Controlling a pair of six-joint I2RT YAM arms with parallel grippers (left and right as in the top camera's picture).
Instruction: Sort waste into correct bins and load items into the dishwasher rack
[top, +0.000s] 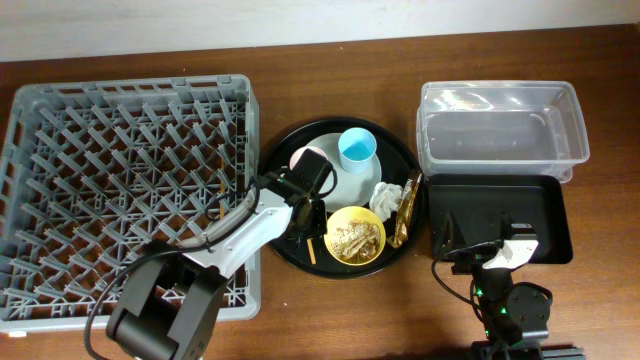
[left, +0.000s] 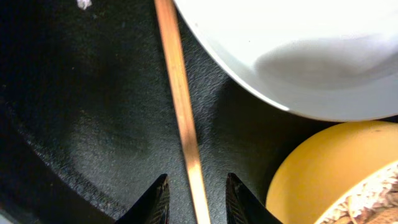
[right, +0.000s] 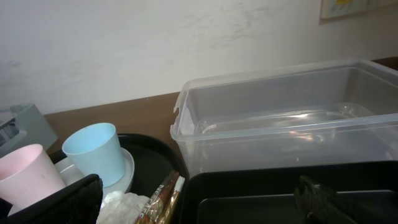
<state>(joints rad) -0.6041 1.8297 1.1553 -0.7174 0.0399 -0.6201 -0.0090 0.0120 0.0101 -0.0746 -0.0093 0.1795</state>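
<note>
A wooden table (top: 330, 60) seen from above held a large square grey plastic dishwasher rack (top: 130, 88) on the left. A large round black tray (top: 395, 140) sat in the middle. On the right, a clear rectangular plastic tub (top: 500, 92) sat just behind a shallow black rectangular tray (top: 470, 200).

The round tray carried a pale round plate (top: 345, 180), with a small pink cup (top: 308, 158) and a small light-blue cup (top: 357, 148) standing on it. Near the plate lay a crumpled white paper napkin (top: 385, 197), with a shiny gold wrapper (top: 405, 210) beside it. A yellow bowl (left: 311, 168) just in front of the plate held beige crumbly food scraps (top: 352, 238).

The left gripper (left: 198, 202) was low over the round tray. Its jaws were partly open, one on each side of a thin wooden chopstick (left: 180, 106) lying flat on the tray. A narrow gap showed on both sides, so it held nothing. The chopstick ran past the plate's edge, with the bowl just to its right in the wrist view.

The right gripper (right: 196, 202) hung over the shallow black tray, its jaws spread wide and empty.
</note>
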